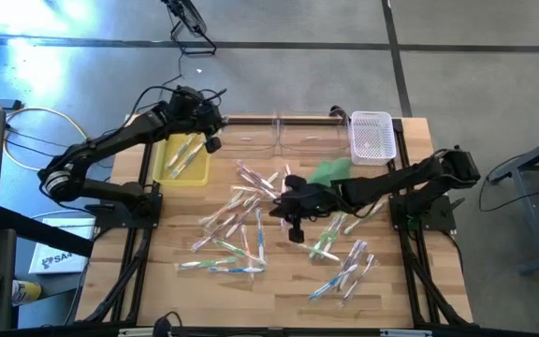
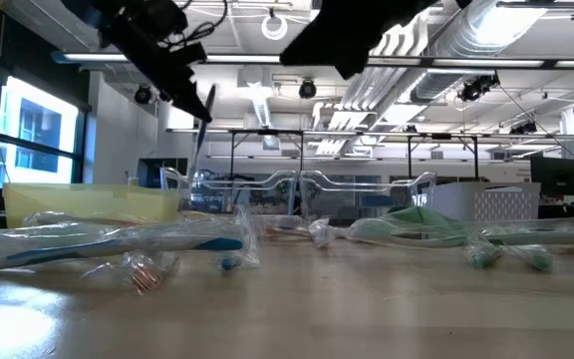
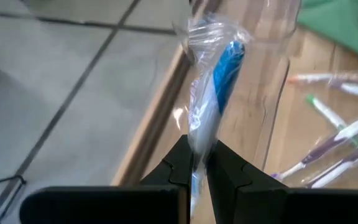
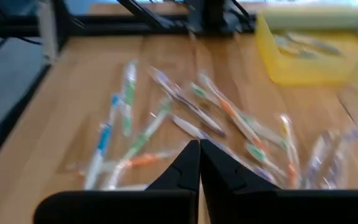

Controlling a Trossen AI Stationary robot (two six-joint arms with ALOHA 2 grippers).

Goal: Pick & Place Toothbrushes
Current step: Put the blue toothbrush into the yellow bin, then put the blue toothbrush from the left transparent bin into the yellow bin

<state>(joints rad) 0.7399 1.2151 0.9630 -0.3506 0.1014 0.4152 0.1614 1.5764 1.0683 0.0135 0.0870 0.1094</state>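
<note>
Toothbrushes [image 1: 251, 220] lie scattered across the table [image 1: 279, 285] centre. 1 blue-and-white wrapped toothbrush [image 3: 213, 99] is clamped in the left gripper [image 3: 196, 163], raised at 10 o'clock near the yellow bin [image 1: 182, 161]. Right gripper [image 4: 199, 155], fingers fully together and empty, hovers above the pile's centre.

This is a large open lab or industrial workspace. Exposed silver ducts [image 2: 486, 40] and strip lights [image 2: 267, 62] run under a bare ceiling, tall windows [image 2: 28, 135] line one side, and the floor [image 1: 279, 84] is grey concrete. A computer monitor [image 2: 556, 179] stands at the back, and the wooden surface [image 1: 279, 285] sits on a black metal frame [image 1: 129, 253].
</note>
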